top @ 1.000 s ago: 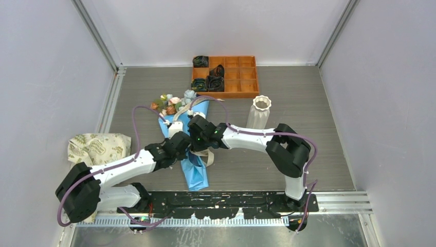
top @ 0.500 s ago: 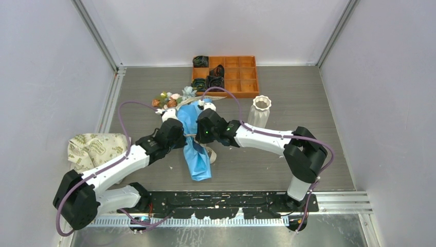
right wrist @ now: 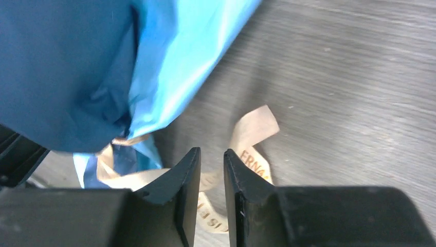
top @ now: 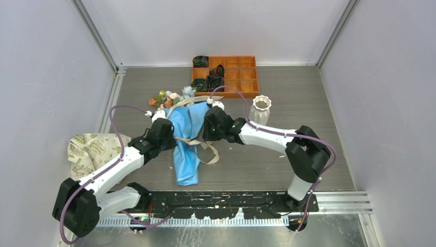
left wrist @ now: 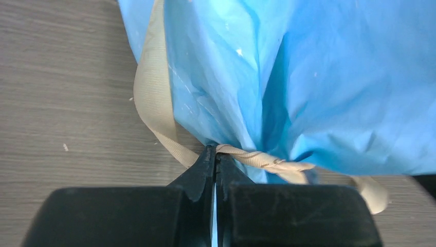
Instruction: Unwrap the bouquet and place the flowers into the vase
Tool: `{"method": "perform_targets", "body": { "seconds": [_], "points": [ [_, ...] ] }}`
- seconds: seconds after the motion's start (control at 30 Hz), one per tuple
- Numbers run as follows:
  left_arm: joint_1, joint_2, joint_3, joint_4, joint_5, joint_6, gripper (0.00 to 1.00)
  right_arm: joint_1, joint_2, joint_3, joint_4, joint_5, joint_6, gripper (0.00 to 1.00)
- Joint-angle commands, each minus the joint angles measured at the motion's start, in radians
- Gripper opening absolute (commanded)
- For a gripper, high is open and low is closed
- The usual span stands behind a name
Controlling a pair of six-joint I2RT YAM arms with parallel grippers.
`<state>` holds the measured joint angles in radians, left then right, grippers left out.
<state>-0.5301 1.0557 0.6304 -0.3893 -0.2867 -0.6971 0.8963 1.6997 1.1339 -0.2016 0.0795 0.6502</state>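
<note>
Took the vase (top: 260,109) as reference: white, ribbed, standing upright on the grey table (top: 319,128).

Found the bouquet (top: 186,135) lying flat to the left of the vase, well apart from it. Blue wrapping paper (left wrist: 319,77) loosened and spread wide at the far end, narrow end trailing toward the near edge.

Noted the flowers (top: 172,97) at the far end of the wrap, left of the vase and slightly beyond it. Heads resting on the table, stems hidden in the paper.

Saw the beige ribbon (left wrist: 150,103) cinched round the gathered neck of the paper, loose printed tails curled on the table between bouquet and vase.

Recorded the left gripper (left wrist: 216,154) on the side of the bouquet away from the vase. Jaws fully closed, tips pinching the twisted ribbon right at the neck of the paper.

Recorded the right gripper (right wrist: 212,157) on the vase side of the bouquet, low over the ribbon tails. Jaws parted by a narrow slit, nothing clamped between them. Cannot tell whether the tips touch the ribbon beneath.

Logged an orange tray (top: 248,85) beyond the vase and a little to its left, dark rolled items (top: 211,81) in its left compartments.

Logged a cream cloth bag (top: 95,146) far left of the vase, past the bouquet, at the table's edge.
</note>
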Motion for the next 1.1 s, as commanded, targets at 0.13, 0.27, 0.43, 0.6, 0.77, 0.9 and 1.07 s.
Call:
{"method": "perform_targets", "body": {
  "seconds": [0.13, 0.27, 0.43, 0.6, 0.77, 0.9, 1.07],
  "points": [
    [0.016, 0.038, -0.017, 0.027, 0.019, 0.045, 0.00, -0.022, 0.027, 0.072, -0.055, 0.014, -0.035, 0.31],
    [0.017, 0.043, -0.026, 0.051, 0.045, 0.044, 0.00, -0.007, 0.031, 0.084, -0.036, -0.043, -0.052, 0.32],
    [0.017, 0.038, -0.034, 0.067, 0.051, 0.045, 0.00, 0.028, 0.020, 0.060, 0.054, -0.168, -0.046, 0.36],
    [0.016, 0.037, -0.052, 0.097, 0.081, 0.043, 0.00, 0.063, 0.035, 0.071, 0.112, -0.226, -0.063, 0.37],
    [0.016, 0.027, -0.088, 0.195, 0.185, 0.044, 0.00, 0.068, 0.074, 0.094, 0.129, -0.228, -0.078, 0.37],
    [0.017, 0.011, -0.112, 0.262, 0.249, 0.048, 0.00, 0.069, 0.114, 0.118, 0.126, -0.227, -0.090, 0.36],
    [0.016, -0.018, -0.116, 0.278, 0.282, 0.057, 0.00, 0.068, 0.141, 0.141, 0.111, -0.171, -0.110, 0.34]
  ]
}}
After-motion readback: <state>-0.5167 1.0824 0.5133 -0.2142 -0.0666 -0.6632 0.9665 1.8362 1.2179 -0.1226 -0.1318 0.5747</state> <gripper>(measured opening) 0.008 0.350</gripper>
